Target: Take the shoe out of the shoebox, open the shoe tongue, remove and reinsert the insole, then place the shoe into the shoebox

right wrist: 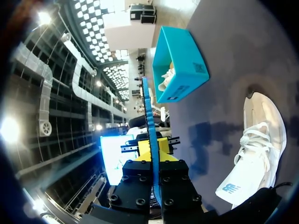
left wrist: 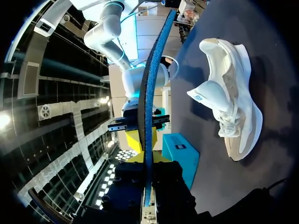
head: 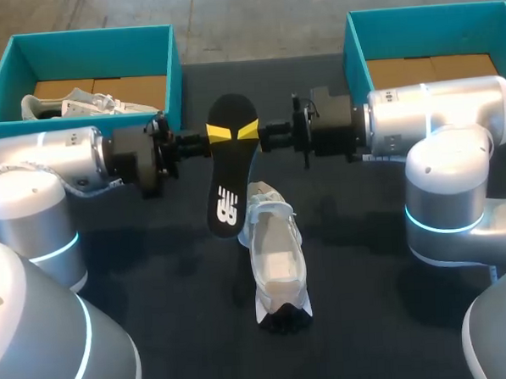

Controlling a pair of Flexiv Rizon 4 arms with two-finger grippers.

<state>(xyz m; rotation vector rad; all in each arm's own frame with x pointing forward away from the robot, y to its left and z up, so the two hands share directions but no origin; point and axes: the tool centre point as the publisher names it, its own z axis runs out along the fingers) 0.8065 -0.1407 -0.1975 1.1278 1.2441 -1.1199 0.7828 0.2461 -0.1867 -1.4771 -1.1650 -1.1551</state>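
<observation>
Left end effector (head: 200, 142) and right end effector (head: 267, 136) level, facing each other, both clamped on the insole (head: 232, 169), shoe (head: 275, 254) lying nearby

The left gripper (head: 218, 134) and right gripper (head: 248, 132) each clamp 1 edge of the insole (head: 234, 178), so both arms bar the table's (head: 156, 279) far half in 1 line. The shoe (head: 275, 252) occupies the middle, just beside the insole's near end. Bare table lies open on both sides of the shoe. The left shoebox (head: 92, 34) holds a second shoe (head: 79, 103). The right arm overlaps the near wall of the right shoebox (head: 430, 12).
</observation>
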